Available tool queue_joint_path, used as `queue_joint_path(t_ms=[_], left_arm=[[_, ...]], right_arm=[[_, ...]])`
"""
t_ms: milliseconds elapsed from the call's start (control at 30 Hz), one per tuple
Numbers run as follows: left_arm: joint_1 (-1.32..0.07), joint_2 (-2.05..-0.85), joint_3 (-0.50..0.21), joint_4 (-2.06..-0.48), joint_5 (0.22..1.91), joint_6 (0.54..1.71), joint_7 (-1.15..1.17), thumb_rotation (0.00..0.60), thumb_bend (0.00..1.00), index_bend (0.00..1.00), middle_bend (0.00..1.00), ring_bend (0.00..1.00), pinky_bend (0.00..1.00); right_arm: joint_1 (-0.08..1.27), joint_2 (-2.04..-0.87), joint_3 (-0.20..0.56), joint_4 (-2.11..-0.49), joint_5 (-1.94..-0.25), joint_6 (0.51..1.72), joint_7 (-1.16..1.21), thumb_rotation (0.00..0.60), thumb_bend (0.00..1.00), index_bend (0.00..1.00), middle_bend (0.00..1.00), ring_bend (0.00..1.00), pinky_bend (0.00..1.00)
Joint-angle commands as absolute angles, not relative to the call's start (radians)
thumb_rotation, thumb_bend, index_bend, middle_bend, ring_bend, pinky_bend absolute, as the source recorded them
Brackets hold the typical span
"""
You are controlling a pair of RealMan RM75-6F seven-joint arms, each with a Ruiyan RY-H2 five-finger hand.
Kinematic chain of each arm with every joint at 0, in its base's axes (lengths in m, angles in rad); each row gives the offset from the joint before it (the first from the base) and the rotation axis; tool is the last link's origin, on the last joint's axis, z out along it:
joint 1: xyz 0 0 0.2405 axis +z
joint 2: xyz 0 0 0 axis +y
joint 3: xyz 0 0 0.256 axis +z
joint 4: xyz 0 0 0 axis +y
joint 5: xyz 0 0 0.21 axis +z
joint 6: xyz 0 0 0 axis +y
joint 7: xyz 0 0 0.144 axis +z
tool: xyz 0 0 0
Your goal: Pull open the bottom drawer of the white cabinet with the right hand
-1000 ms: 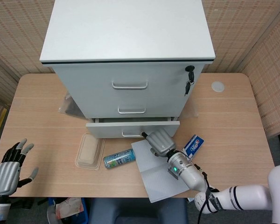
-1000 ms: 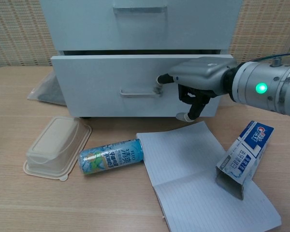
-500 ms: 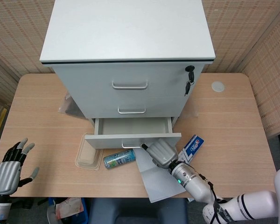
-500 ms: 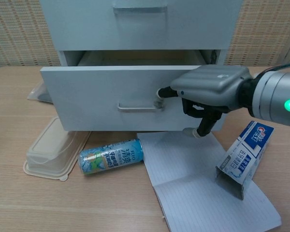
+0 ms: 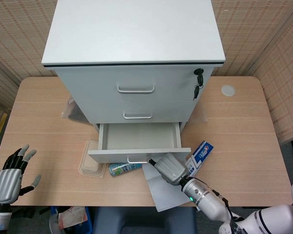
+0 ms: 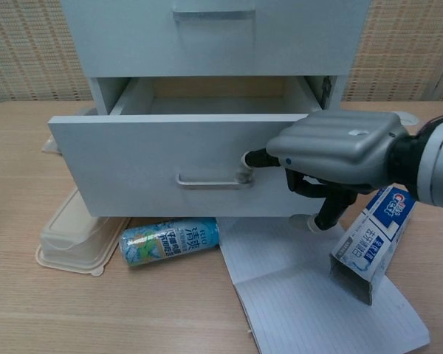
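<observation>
Spanning most of both views, wooden table (image 5: pixel 244 126) carrying white cabinet (image 5: pixel 134 34) at its back middle, top and middle drawers flush. Jutting from the cabinet's base toward the robot, bottom drawer (image 6: pixel 170 166) standing well out, its pale inside bare in the head view, its front panel overhanging the things before it. Lying flat in front of the drawer's right half, open lined notebook (image 6: pixel 310 295), one corner under the drawer front. Sitting at the drawer's left corner, beige lidded food box (image 6: pixel 77 232), partly beneath the panel. Resting on its side between box and notebook, blue-green drink can (image 6: pixel 170 240), half hidden under the drawer front in the head view. Lying tilted on the notebook's right edge, blue and white toothpaste box (image 6: pixel 369 240), just beside the right wrist. Hooking one fingertip on the right end of the drawer handle (image 6: pixel 210 181), right robot hand (image 6: pixel 332 158), remaining fingers curled down below the palm near the panel's lower edge. Hovering off the table's near left corner, well apart from everything, left robot hand (image 5: pixel 10 175), fingers spread and holding nothing. Dangling at the cabinet's upper right, black key (image 5: pixel 198 80) in its lock.
</observation>
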State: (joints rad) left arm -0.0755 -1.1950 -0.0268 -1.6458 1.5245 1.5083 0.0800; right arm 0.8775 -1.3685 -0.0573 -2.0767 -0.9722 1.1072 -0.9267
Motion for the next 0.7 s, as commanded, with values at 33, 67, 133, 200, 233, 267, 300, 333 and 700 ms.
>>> queue_joint_path(t_ms=[33,67,133,200,233,267,300,333,700], left_arm=[[-0.075,-1.195,-0.027,-1.646,1.526,1.509,0.08,0.6,0.31,0.13,0.05,0.06,0.11],[-0.075,-1.195,-0.026,-1.646,1.526,1.51,0.081,0.6,0.31,0.13,0.05,0.06,0.11],[-0.075,-1.195,-0.026,-1.647,1.526,1.509,0.08,0.6,0.31,0.13,0.05,0.06,0.11],[-0.075,-1.195,-0.026,-1.647,1.527,1.509,0.08,0.6,0.31,0.13,0.05,0.06,0.11],[-0.075,-1.195,-0.025,-1.646,1.527,1.51,0.08,0.6,0.31,0.13,0.05,0.06,0.11],[-0.074,-1.195,-0.025,-1.646,1.528,1.511,0.08,0.6,0.31,0.13,0.05,0.06,0.11],[-0.074,-1.196,-0.025,-1.646,1.528,1.512,0.079,0.6,0.31,0.13,0.05,0.06,0.11],[-0.073,-1.196,-0.025,-1.646,1.529,1.513,0.079,0.6,0.31,0.13,0.05,0.06,0.11],[-0.071,-1.195,-0.022,-1.648,1.536,1.518,0.078,0.6,0.31,0.13,0.05,0.06,0.11]], right_arm=[[0.872,-1.365,-0.068,-2.088,-0.988,1.109,-0.932,0.6,0.3,0.19,0.89,0.96,0.9],[0.871,-1.363,-0.072,-2.093,-0.991,1.109,-0.936,0.6,0.3,0.19,0.89,0.96,0.9],[0.869,-1.362,-0.078,-2.101,-0.996,1.11,-0.943,0.6,0.3,0.19,0.89,0.96,0.9],[0.865,-1.364,-0.089,-2.108,-1.009,1.112,-0.953,0.6,0.3,0.19,0.89,0.96,0.9],[0.863,-1.364,-0.094,-2.113,-1.016,1.111,-0.956,0.6,0.3,0.19,0.89,0.96,0.9],[0.861,-1.365,-0.1,-2.118,-1.022,1.11,-0.957,0.6,0.3,0.19,0.89,0.96,0.9],[0.857,-1.364,-0.106,-2.125,-1.033,1.11,-0.959,0.6,0.3,0.19,0.89,0.96,0.9],[0.854,-1.363,-0.112,-2.129,-1.043,1.111,-0.961,0.6,0.3,0.19,0.89,0.96,0.9],[0.81,-1.343,-0.16,-2.191,-1.155,1.137,-0.99,0.6,0.3,0.19,0.89,0.96,0.9]])
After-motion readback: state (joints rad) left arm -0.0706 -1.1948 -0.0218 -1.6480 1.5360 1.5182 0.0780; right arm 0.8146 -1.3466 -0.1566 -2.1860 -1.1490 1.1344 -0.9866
